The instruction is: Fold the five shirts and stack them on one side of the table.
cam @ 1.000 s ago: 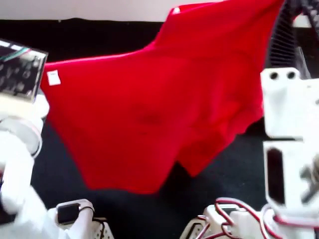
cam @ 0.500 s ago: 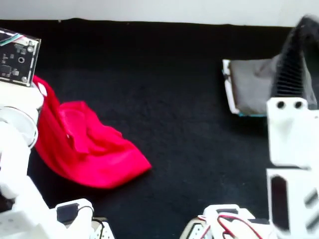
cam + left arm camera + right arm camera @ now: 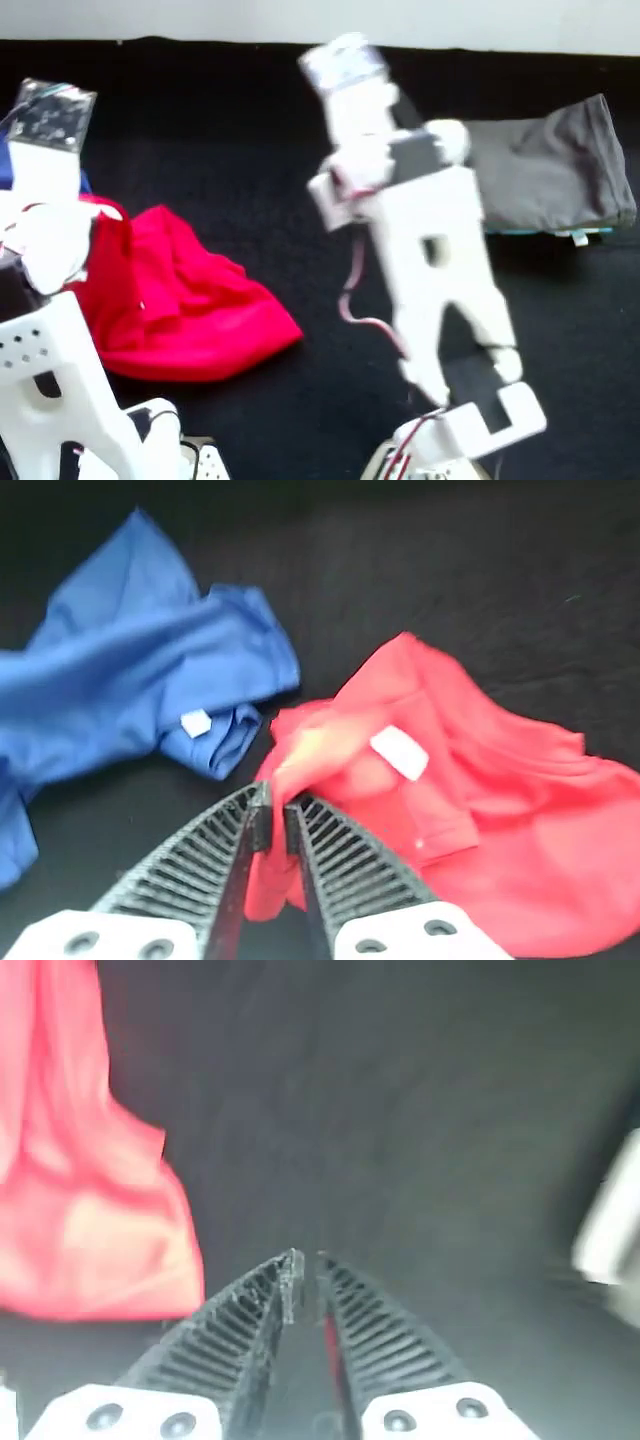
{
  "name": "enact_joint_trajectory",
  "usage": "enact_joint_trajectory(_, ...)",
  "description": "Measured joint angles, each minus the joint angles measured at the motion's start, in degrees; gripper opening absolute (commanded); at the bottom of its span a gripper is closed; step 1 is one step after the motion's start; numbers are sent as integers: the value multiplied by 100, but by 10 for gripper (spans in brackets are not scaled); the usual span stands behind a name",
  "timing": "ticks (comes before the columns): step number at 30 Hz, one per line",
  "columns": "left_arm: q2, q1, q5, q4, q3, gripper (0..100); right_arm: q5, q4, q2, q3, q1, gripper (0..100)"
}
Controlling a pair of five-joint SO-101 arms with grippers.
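Left gripper (image 3: 275, 815) pinches the crumpled red shirt (image 3: 190, 300) on the worktop's (image 3: 250, 130) left side, presumably to spread it for folding, while right gripper (image 3: 305, 1265) hangs closed, seemingly empty.

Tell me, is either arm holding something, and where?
Left gripper pinches the red shirt by bunched cloth near its label; right gripper holds nothing.

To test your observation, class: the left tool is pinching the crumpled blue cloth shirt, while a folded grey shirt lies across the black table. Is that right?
Not quite: the left tool pinches the crumpled red cloth shirt; the blue cloth shirt lies loose beside it, as the left wrist view shows. The folded grey shirt does lie across the black table.
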Motion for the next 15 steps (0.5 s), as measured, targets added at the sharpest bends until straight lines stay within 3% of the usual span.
enact_joint_trajectory(2,0,-352,-123,-132,264,9,-9,-229,396,343,-387,236)
enact_joint_trajectory(7,0,-1002,-255,-246,659,9,-9,-721,1204,563,-1310,238)
enact_joint_trajectory(15,0,-1178,-281,-264,1037,9,-9,-1538,2295,571,-2295,241)
